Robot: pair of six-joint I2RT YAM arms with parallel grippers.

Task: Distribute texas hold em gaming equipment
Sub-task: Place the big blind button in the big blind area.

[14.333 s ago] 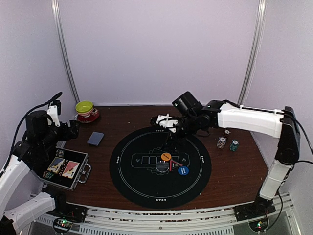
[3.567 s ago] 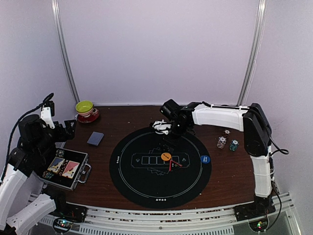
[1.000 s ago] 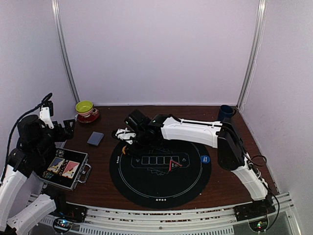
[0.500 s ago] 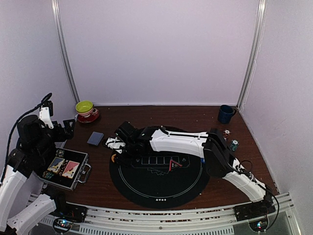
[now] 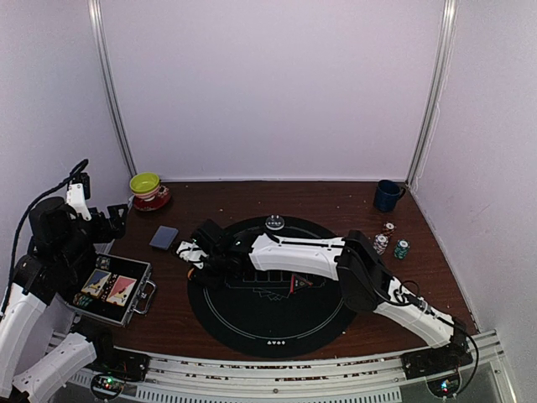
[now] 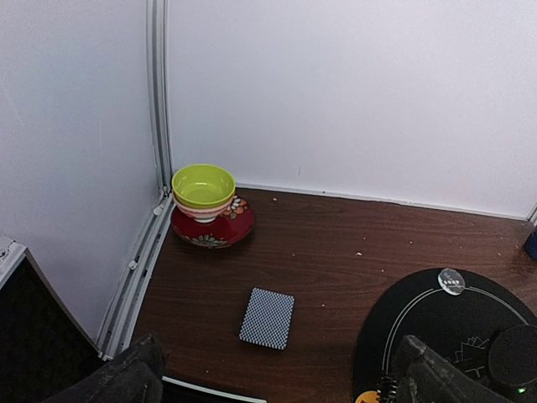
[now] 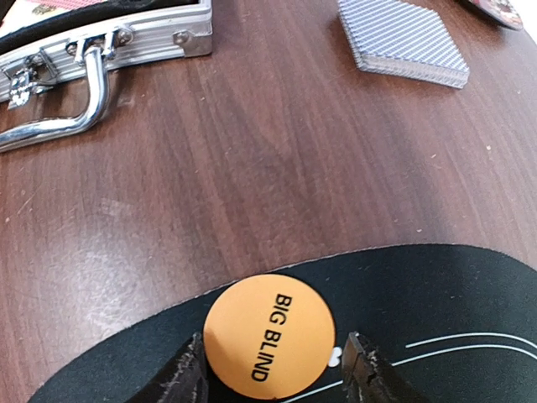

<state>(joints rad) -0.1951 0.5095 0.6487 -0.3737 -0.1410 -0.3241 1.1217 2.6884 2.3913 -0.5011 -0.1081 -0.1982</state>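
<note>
The orange "BIG BLIND" button (image 7: 268,336) lies flat on the left edge of the black round mat (image 5: 277,323). My right gripper (image 7: 274,374) is open and straddles it. The left finger is at its rim and the right finger (image 7: 359,369) stands a little off it. In the top view the right gripper (image 5: 195,256) reaches across the mat. The card deck (image 5: 164,238) lies on the wood beyond it and shows in both wrist views (image 6: 267,318) (image 7: 403,42). The red triangle (image 5: 298,283) sits mid-mat. Chips (image 5: 382,243) stand at the right. The blue button is hidden. My left gripper (image 5: 113,220) is open and empty.
An open metal case (image 5: 113,290) lies at the left, its handle (image 7: 59,101) close to the mat. The yellow-green bowl (image 6: 204,186) on its saucer is at the back left and the blue mug (image 5: 387,195) at the back right. A clear disc (image 5: 273,222) rests on the mat's far edge.
My right arm has stretched further left across the mat, and the orange button now lies at the mat's left edge. The left arm has moved a little to the left.
</note>
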